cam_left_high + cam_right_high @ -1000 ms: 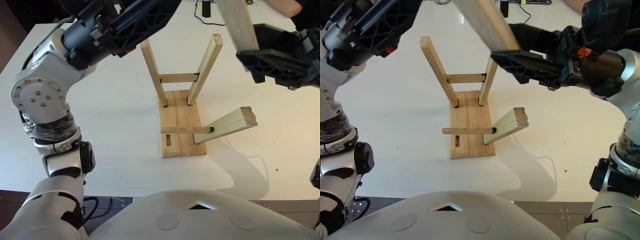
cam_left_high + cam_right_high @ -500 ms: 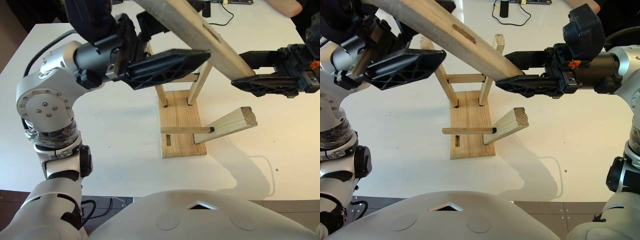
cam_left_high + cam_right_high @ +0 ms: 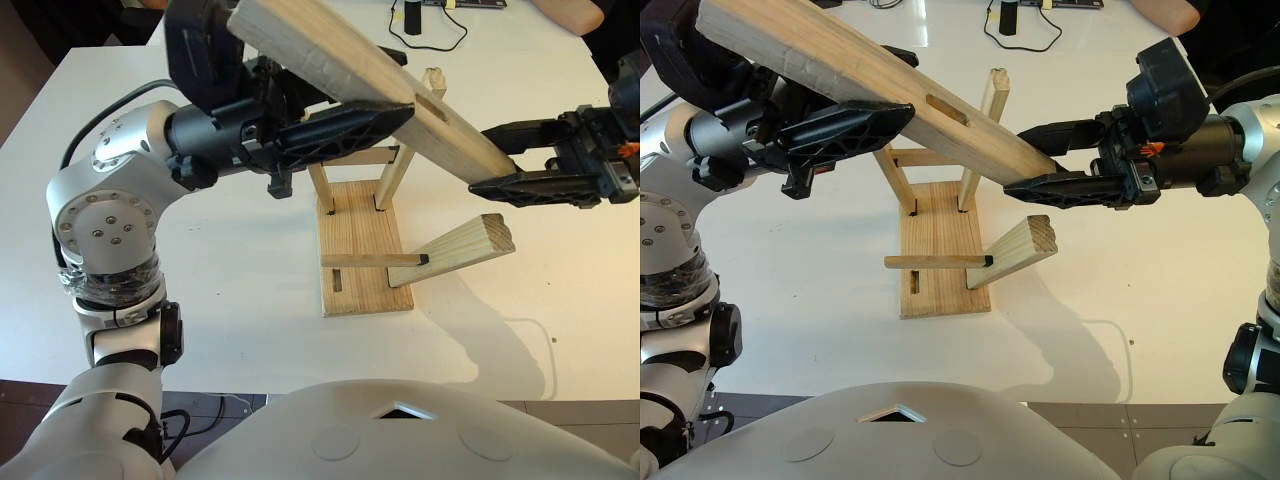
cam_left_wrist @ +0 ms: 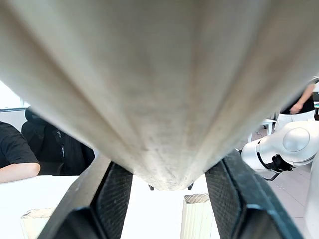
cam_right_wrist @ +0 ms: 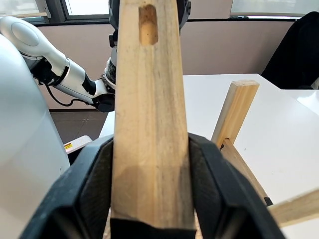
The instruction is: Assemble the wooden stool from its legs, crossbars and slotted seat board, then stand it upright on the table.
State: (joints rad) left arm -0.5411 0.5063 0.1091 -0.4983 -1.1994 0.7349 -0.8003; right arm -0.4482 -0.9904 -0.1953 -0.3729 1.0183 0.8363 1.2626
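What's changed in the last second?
The right gripper swung its loose leg down to a shallow slant above the seat board; the left gripper came in and closed its jaws on the upper end. Seat board and fitted legs stayed put.

seat board flat on the table, centre. two legs stand in its 12 o'clock end, a crossbar between them. a third leg leans toward 3 o'clock. above, a fourth leg spans left pincer to right pincer, gripped by both.
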